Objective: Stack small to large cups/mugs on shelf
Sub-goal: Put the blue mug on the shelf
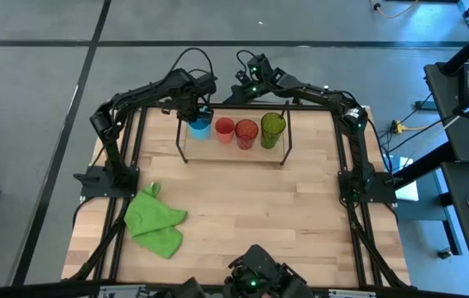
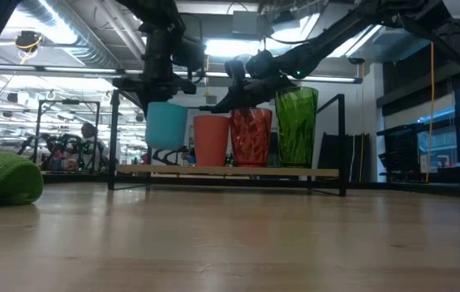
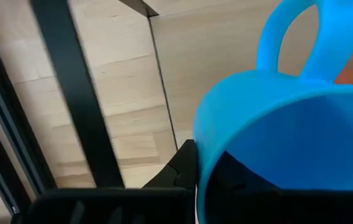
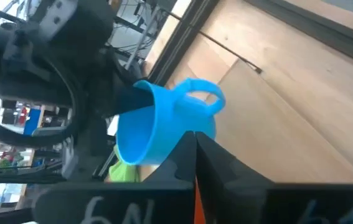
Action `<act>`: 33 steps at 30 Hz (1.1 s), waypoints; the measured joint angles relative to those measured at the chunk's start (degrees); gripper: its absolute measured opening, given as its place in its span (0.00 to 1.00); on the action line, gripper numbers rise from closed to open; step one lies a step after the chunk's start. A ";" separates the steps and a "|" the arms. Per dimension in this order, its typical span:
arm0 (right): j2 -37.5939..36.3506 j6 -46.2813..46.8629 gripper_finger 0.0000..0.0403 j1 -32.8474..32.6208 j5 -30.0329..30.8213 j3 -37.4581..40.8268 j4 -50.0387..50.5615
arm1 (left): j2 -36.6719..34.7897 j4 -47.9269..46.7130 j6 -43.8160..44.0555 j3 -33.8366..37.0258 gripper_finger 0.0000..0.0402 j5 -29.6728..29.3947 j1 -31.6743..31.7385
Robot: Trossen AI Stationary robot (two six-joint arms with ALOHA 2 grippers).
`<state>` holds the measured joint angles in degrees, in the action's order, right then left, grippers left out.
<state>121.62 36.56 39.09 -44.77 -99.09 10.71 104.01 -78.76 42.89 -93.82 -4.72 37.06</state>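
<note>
Left to right on the low black wire-rod shelf with the light wooden base [image 1: 186,154]: small light-blue plastic handled mug [image 1: 199,126], small red plastic cup [image 1: 224,129], red-orange translucent tumbler [image 1: 246,133], tall green translucent tumbler [image 1: 272,130]. All upright, in one row along the shelf's long axis, already in small-to-large order. Left gripper [image 1: 198,109] is over the mug at the shelf's left end; left wrist view shows one dark finger inside the mug against the wall and another outside it, so it looks clamped on the rim. In the low view the mug [image 2: 166,125] sits with its base higher than the red cup's [image 2: 211,139], so I judge it's held just clear of the shelf base, not resting. Key relation: the mug hangs straight down from the left gripper, axis vertical, handle toward the back of the shelf; free spot lies directly below, so the coming move looks like a short straight drop, then release. Right gripper [image 1: 251,74] sits behind the shelf, above the middle cups; its fingers are together. Left arm is plainly the nearer one.
</note>
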 joint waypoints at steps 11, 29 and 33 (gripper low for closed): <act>0.00 -2.34 0.01 -0.03 0.13 0.00 0.41 | 0.03 -0.04 -0.50 0.00 0.08 0.84 0.92; 0.00 -4.00 0.03 0.54 1.64 0.00 1.17 | 0.63 5.34 -0.66 2.27 0.09 4.27 0.91; 0.00 -3.89 0.03 1.04 1.46 0.00 1.65 | 0.48 4.81 -1.05 -0.22 0.09 4.31 1.63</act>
<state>121.62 32.67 40.14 -43.31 -99.09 12.36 104.49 -73.96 41.85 -94.05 -0.41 38.69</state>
